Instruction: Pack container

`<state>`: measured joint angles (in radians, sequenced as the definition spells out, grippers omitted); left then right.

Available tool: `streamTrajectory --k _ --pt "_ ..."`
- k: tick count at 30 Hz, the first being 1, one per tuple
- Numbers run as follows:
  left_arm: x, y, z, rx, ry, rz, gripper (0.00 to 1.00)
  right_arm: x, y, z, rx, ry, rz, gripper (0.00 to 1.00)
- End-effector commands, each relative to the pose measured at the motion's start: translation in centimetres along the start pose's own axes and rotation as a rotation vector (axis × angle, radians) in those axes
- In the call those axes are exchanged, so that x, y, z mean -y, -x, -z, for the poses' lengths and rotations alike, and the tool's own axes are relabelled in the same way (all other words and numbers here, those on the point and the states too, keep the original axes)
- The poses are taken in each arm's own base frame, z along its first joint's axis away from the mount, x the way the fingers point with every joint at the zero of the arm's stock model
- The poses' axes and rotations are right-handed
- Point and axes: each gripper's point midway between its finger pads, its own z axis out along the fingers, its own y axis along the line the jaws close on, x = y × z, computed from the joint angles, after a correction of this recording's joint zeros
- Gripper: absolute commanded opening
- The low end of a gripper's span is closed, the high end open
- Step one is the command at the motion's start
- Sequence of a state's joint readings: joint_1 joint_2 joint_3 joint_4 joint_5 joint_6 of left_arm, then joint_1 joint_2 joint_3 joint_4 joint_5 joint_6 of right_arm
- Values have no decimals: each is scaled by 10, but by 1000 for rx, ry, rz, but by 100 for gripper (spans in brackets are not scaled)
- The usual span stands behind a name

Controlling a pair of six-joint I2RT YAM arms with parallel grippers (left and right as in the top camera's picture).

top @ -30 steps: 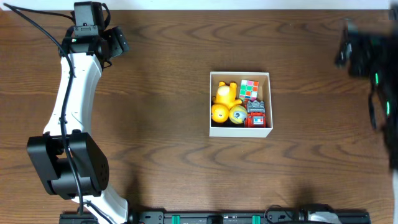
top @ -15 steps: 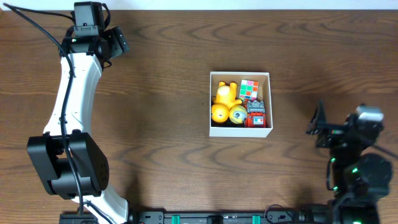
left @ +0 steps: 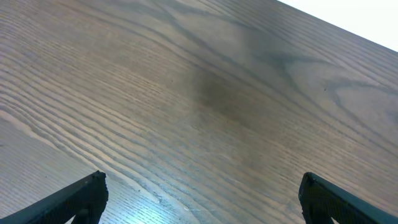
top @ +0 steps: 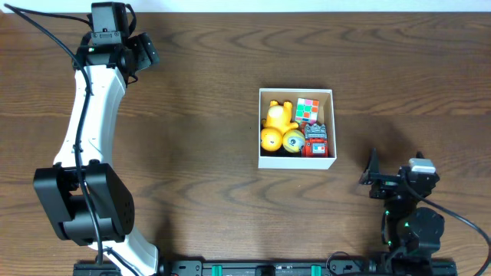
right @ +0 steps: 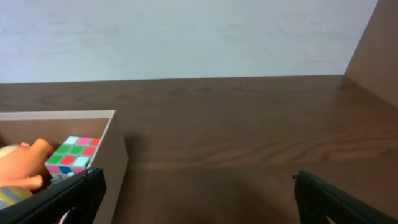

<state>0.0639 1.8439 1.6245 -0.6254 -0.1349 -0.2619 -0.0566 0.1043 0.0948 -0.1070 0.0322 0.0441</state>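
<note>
Container near the middle of the table, holding yellow toys, a colour cube and a red toy, possibly a robot, my right claw near its right-hand corner, spread wide, my left claw well apart, also spread.

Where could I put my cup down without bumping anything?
Bare table lies between the left arm and the container, and from it to the far edge. Crowded: the toys in the container, and around the right gripper.
</note>
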Motion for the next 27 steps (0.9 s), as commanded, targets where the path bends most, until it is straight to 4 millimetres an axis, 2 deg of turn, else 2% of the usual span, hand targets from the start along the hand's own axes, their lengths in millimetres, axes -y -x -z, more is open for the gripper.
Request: streamTrajectory --k 1,10,15,27 --pt "-3 1 2 4 9 7 98 1 -2 2 29 2 2 99" --pt "-3 1 2 4 9 7 98 1 -14 2 11 2 3 99" --pt "-3 1 2 4 9 7 98 1 -15 2 5 1 86 99" --pt "-3 1 2 4 9 7 98 -1 -18 1 -8 16 89 99"
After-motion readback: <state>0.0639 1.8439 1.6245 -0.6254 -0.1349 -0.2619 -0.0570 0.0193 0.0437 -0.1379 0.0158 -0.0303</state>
